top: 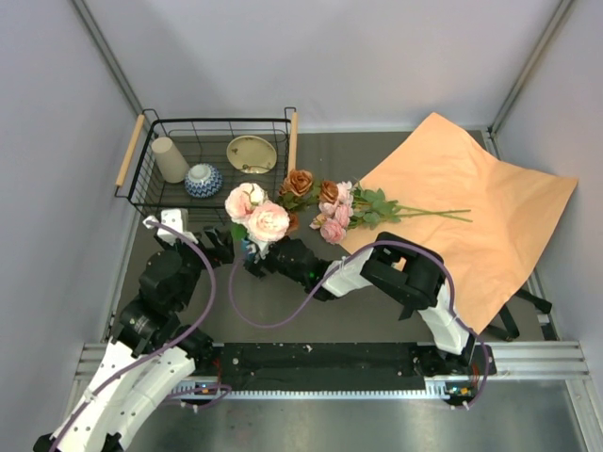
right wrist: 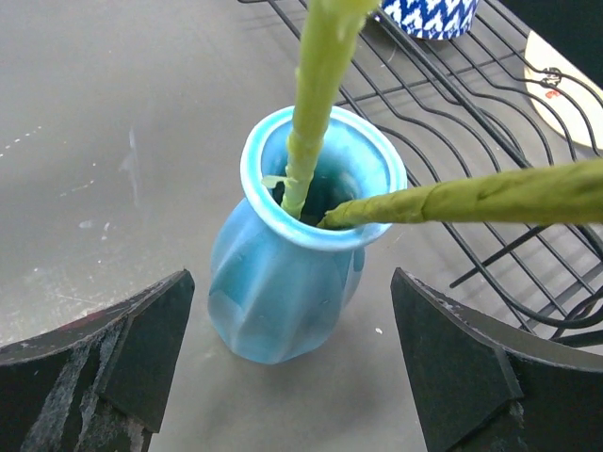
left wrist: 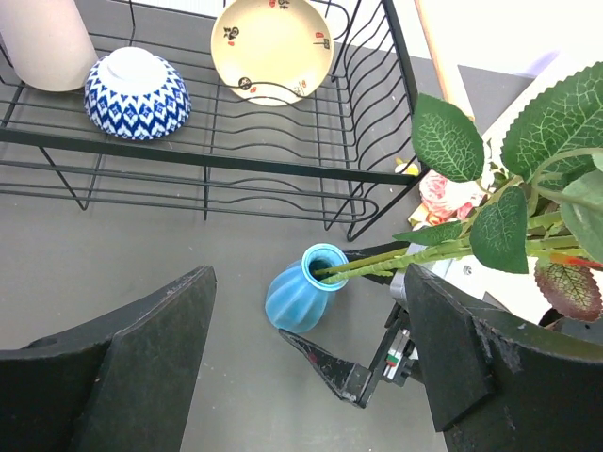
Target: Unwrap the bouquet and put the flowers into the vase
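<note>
Leaning from the vase (right wrist: 283, 273), two flowers (top: 267, 222) could topple it; the left gripper (left wrist: 309, 282) and right gripper (right wrist: 287, 292) have jaws released.

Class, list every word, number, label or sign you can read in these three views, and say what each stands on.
No readable text in any view.
Plate: red and black marks, decoration only, no letters.
Bowl: blue-and-white pattern, no writing.
</note>
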Controlling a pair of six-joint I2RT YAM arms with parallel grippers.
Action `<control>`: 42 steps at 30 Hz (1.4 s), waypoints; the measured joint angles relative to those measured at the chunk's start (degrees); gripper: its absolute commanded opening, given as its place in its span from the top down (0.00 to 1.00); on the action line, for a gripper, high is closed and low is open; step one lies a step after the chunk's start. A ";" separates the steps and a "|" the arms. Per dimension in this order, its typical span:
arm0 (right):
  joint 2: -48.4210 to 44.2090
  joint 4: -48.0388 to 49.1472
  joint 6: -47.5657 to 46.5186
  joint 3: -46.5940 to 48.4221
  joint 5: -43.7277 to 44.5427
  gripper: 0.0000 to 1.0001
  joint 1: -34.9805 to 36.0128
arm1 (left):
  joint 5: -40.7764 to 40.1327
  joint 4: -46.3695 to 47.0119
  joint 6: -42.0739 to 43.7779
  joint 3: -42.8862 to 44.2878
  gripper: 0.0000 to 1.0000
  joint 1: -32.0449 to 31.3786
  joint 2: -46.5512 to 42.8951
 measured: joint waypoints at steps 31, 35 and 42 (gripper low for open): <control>-1.55 -2.08 2.29 -2.99 1.51 0.06 0.02 | 5.70 -0.55 0.66 0.42 0.16 0.02 0.94; -1.55 -3.06 1.31 -1.75 1.07 0.08 0.02 | 12.85 0.20 2.34 2.58 0.11 0.02 3.78; -1.46 -3.45 0.44 -0.57 0.46 0.11 0.04 | 20.46 1.01 6.93 14.58 0.20 0.00 14.53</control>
